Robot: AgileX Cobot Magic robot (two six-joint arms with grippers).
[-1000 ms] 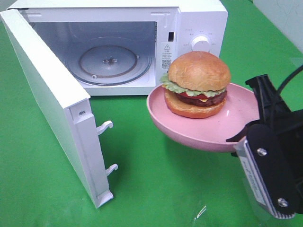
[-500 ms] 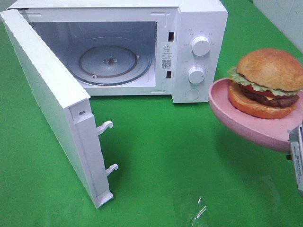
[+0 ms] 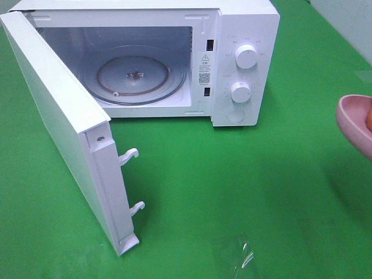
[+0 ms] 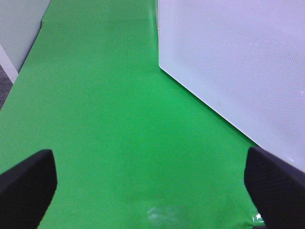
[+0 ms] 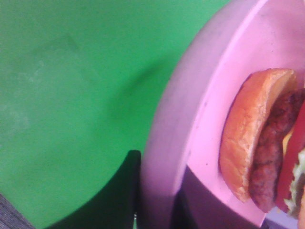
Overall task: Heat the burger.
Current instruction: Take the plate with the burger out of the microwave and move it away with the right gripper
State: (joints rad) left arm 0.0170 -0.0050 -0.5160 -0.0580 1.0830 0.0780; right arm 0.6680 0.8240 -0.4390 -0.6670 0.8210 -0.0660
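The burger [image 5: 264, 148] has a golden bun, a dark patty and a lettuce frill, and lies on a pink plate [image 5: 200, 95] in the right wrist view. My right gripper [image 5: 157, 207] is shut on the plate's rim, one dark finger [image 5: 119, 191] outside and one inside. In the high view only the plate's edge [image 3: 353, 123] and an orange sliver of the burger [image 3: 369, 119] show at the right border, in the air. My left gripper [image 4: 152, 191] is open and empty over the green cloth, beside the microwave door [image 4: 238, 62].
The white microwave [image 3: 244, 23] stands at the back with its door [image 3: 64, 128] swung wide open to the left. Its glass turntable [image 3: 133, 78] is bare. Two knobs [image 3: 246, 57] sit on its right panel. Green cloth [image 3: 232, 192] covers the table.
The plate with the burger has moved right, from beside the microwave's front to the right border of the high view. The right arm has left that view.
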